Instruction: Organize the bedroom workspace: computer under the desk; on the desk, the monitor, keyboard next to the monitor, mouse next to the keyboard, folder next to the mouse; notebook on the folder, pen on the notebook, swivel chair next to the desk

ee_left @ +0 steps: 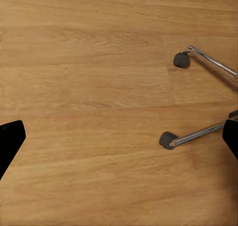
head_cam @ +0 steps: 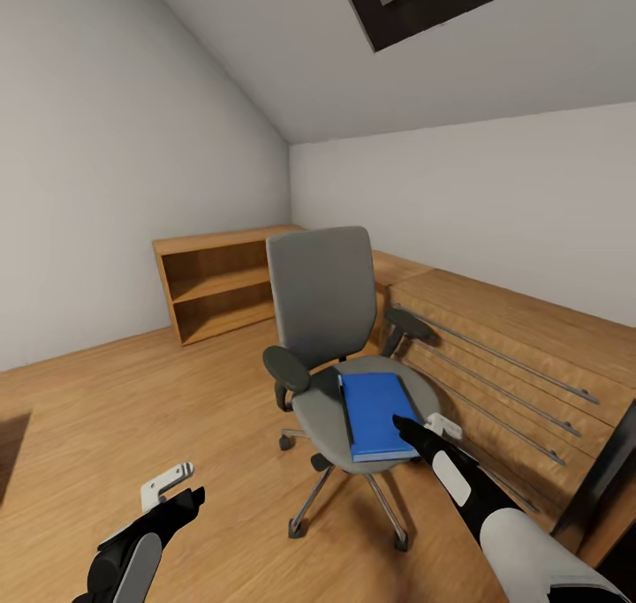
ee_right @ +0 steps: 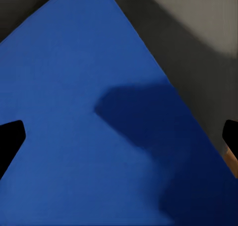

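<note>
The swivel chair [head_cam: 320, 307] stands in the middle of the wooden floor, grey seat and back turned toward me. The bright blue folder [head_cam: 378, 413] lies flat on its seat, on the right half. My right gripper [head_cam: 422, 425] hovers just over the folder's near right corner, and its fingers are open. In the right wrist view the folder [ee_right: 84, 127] spreads under the open right gripper [ee_right: 119, 141], with grey seat beyond it. My left gripper [head_cam: 177, 493] is open, low over the floor left of the chair. The left wrist view has the left gripper [ee_left: 119, 141] above floorboards, near the chair's chrome spokes [ee_left: 198, 134].
Light wooden low shelving [head_cam: 221, 290] stands against the back wall. A long wooden unit with metal rails [head_cam: 512, 365] runs along the right, close behind the chair. A dark panel [head_cam: 609, 471] is at the right edge. Open floor [head_cam: 132, 400] lies left of the chair.
</note>
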You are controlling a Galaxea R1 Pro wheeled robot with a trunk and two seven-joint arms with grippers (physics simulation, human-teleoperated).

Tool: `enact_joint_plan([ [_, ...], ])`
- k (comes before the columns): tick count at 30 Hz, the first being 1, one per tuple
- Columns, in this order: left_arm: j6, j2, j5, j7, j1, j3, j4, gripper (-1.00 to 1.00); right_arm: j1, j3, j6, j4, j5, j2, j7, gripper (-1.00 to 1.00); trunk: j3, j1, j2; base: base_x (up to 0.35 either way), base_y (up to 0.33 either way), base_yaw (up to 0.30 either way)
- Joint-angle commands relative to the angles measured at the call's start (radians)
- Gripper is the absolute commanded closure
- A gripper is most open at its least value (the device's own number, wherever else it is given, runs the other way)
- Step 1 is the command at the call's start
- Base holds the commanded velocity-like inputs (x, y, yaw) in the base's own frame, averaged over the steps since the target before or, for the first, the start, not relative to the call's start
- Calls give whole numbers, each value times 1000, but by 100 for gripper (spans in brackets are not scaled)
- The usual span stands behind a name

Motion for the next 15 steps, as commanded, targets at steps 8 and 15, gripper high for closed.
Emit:
enact_joint_plan([
  [8,3,-1,10,8,-1,1,-1,-100,0,1,4,-1,-7,-1,2,-100,24,-31,56,0,0,0],
  [15,3,-1,10,8,-1,1,-1,-100,0,1,3,-5,-6,-1,2,-100,24,-31,56,0,0,0],
])
